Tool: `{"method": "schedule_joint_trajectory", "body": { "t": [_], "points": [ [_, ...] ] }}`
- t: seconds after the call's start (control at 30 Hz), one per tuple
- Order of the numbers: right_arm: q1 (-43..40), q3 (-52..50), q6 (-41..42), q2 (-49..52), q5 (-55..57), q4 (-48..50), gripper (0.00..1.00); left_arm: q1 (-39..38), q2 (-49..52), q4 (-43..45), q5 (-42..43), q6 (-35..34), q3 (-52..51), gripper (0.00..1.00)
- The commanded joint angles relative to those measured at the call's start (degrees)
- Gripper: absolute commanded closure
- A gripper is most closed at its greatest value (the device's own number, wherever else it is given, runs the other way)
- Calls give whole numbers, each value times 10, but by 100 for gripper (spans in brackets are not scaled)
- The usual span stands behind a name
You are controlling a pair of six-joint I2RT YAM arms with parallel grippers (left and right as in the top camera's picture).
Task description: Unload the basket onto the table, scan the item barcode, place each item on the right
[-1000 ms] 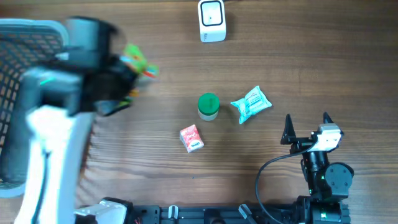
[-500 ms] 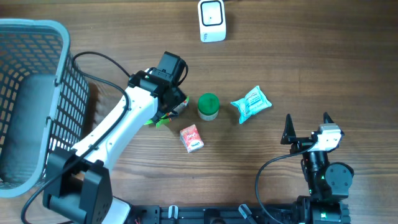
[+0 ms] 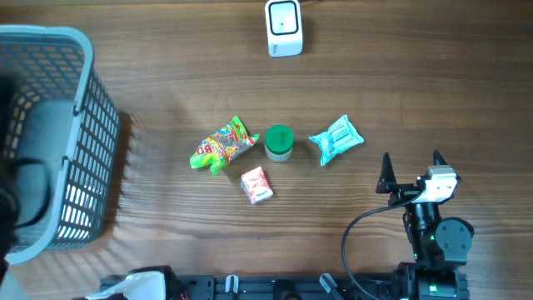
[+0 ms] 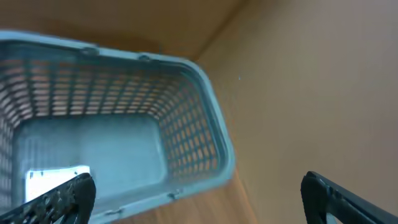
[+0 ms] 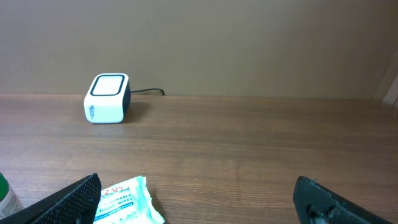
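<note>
Four items sit mid-table [image 3: 433,83], reachable by either arm: candy bag [image 3: 221,143], green jar [image 3: 279,142], wipes packet [image 3: 336,139], red box [image 3: 256,184]. Scanner [image 3: 284,27] faces up. My left hand [image 4: 199,199] gapes empty above basket [image 4: 186,118]; right hand [image 3: 410,167] open, parked.

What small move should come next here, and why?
Probably the left gripper should move down into the basket: its jaws stand open and empty, something white lies in the basket, and no item is at the scanner.

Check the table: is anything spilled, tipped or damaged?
Nothing stands out. The candy bag, green-capped container, wipes packet and red packet sit intact on the table; scanner and basket sit upright.
</note>
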Motion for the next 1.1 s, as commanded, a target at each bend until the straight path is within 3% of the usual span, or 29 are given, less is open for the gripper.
{"method": "schedule_joint_trajectory", "body": {
  "t": [0.0,0.1,0.2,0.3,0.5,1.07],
  "points": [
    [2,-1,-7,-4,5,3,0,160,46,-1,126,-19,-41,0],
    [2,-1,-7,-3,5,3,0,250,90,-1,147,-17,-127,0],
    [2,-1,-7,-3,5,3,0,287,148,-1,146,1,-197,0],
    [2,-1,-7,-3,6,3,0,287,223,-1,162,58,-236,0],
    [2,-1,-7,-3,5,3,0,288,280,20,175,64,-334,0],
    [2,-1,-7,-3,6,3,0,287,285,277,172,63,-644,0]
  ]
}}
